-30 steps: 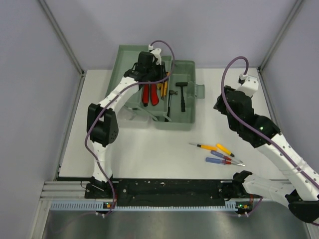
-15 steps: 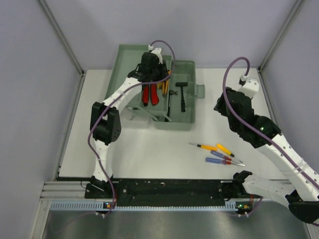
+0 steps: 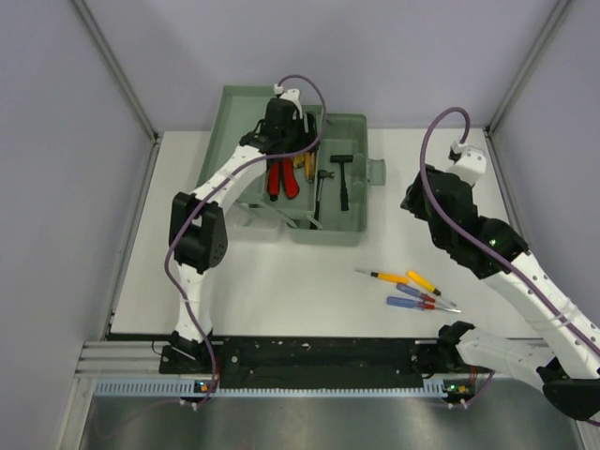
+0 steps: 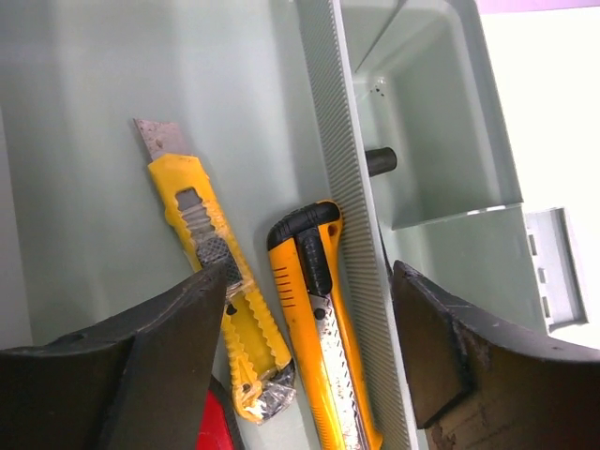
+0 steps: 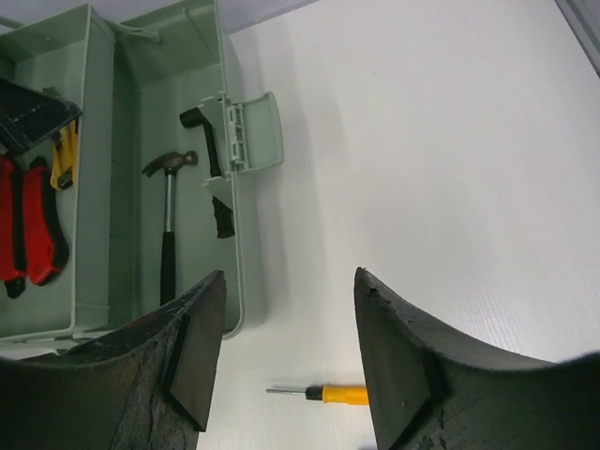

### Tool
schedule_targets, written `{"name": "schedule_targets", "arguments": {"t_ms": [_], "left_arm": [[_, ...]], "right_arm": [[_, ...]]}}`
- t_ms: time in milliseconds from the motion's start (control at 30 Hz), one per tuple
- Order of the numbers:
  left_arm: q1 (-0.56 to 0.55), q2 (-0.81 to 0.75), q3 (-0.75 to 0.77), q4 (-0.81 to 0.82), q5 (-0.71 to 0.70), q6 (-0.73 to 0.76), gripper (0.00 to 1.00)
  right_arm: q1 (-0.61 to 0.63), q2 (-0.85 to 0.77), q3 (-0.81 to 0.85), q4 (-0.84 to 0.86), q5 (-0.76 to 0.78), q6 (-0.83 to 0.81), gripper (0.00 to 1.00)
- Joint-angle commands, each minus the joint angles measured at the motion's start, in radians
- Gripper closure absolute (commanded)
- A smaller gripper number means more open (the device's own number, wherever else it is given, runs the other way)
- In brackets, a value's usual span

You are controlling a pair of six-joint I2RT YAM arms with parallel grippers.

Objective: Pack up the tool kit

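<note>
The sage-green toolbox (image 3: 342, 228) lies open at the far left of the table, two yellow utility knives (image 4: 314, 309) inside. The left gripper (image 4: 309, 281) hangs wide and empty just above them; it should probably rise straight, clear of the ribbed divider (image 4: 342, 178). The right gripper (image 5: 291, 281), about half open, looks best placed for the screwdrivers (image 3: 408, 289) on the table nearer the arms.
</note>
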Motion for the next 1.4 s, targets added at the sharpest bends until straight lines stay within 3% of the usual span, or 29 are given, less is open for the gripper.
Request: {"name": "schedule_targets", "arguments": {"t_ms": [0, 233, 433, 500, 633, 700, 867, 1033, 1133, 1233, 1367], "left_arm": [[0.016, -0.137, 0.053, 0.046, 0.017, 0.009, 0.21], [0.024, -0.3, 0.039, 0.075, 0.111, 0.028, 0.02], [0.105, -0.44, -0.082, 0.109, 0.176, -0.086, 0.01], [0.168, -0.472, -0.108, 0.089, 0.254, -0.188, 0.01], [0.366, -0.558, -0.264, 0.226, 0.592, -0.398, 0.01], [0.418, -0.598, -0.305, 0.23, 0.678, -0.393, 0.01], [0.454, -0.705, -0.288, -0.029, 0.446, -0.122, 0.01], [0.452, -0.762, -0.289, -0.129, -0.118, -0.003, 0.01], [0.452, -0.767, -0.295, -0.146, -0.415, -0.024, 0.01], [0.458, -0.793, -0.361, -0.088, -0.468, 0.035, 0.01], [0.461, -0.802, -0.368, -0.097, -0.344, 0.098, 0.01]], "right_arm": [[-0.01, -0.011, -0.019, -0.019, -0.026, 0.035, 0.43], [-0.012, -0.028, -0.105, -0.097, -0.139, 0.162, 0.39], [-0.032, -0.048, -0.184, -0.185, -0.241, 0.263, 0.34], [-0.053, -0.055, -0.217, -0.2, -0.277, 0.292, 0.33], [-0.128, -0.072, -0.295, -0.219, -0.357, 0.361, 0.32], [-0.168, -0.081, -0.333, -0.217, -0.386, 0.403, 0.33], [-0.27, -0.051, -0.396, -0.216, -0.44, 0.483, 0.34], [-0.348, 0.032, -0.418, -0.187, -0.448, 0.46, 0.35], [-0.357, 0.069, -0.405, -0.18, -0.402, 0.438, 0.35], [-0.382, 0.093, -0.413, -0.16, -0.452, 0.444, 0.35], [-0.412, 0.115, -0.468, -0.134, -0.478, 0.542, 0.35]]}}
